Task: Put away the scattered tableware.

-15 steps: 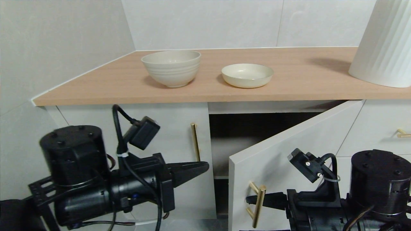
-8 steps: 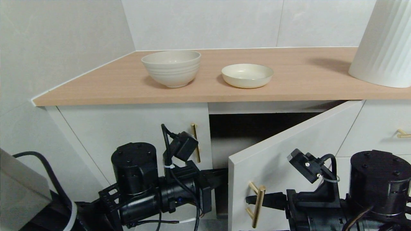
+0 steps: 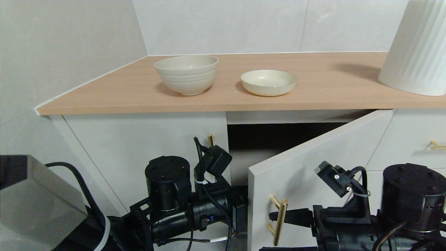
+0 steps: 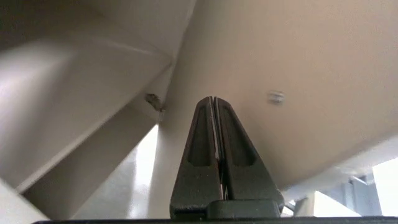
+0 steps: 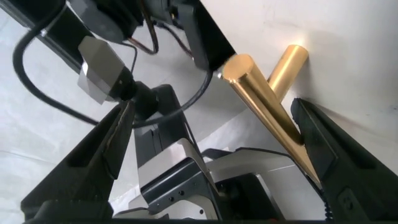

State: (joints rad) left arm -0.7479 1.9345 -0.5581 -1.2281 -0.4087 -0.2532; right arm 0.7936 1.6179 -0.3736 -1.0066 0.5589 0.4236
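A deep cream bowl [image 3: 186, 74] and a shallow cream dish [image 3: 268, 82] stand side by side on the wooden countertop [image 3: 122, 94]. Below them a white cabinet door [image 3: 313, 153] is swung partly open. My right gripper [image 3: 290, 232] is open at that door's brass handle [image 3: 278, 219], and its fingers [image 5: 118, 143] straddle the handle bar [image 5: 261, 106] without closing on it. My left gripper [image 4: 213, 106] is shut and empty. It points into the dark cabinet opening [image 3: 278, 136], close to the inner face of the door; the door's edge hides its tip in the head view.
A tall white ribbed vessel [image 3: 418, 48] stands at the counter's right end. The shut left door carries a brass handle [image 3: 210, 139], and a drawer pull [image 3: 437, 145] shows far right. A tiled wall closes the left side. A grey box [image 3: 35, 205] sits at lower left.
My left arm has swung right and lower, taking its shut gripper from in front of the left door into the gap behind the open door. The right gripper has stayed at the handle.
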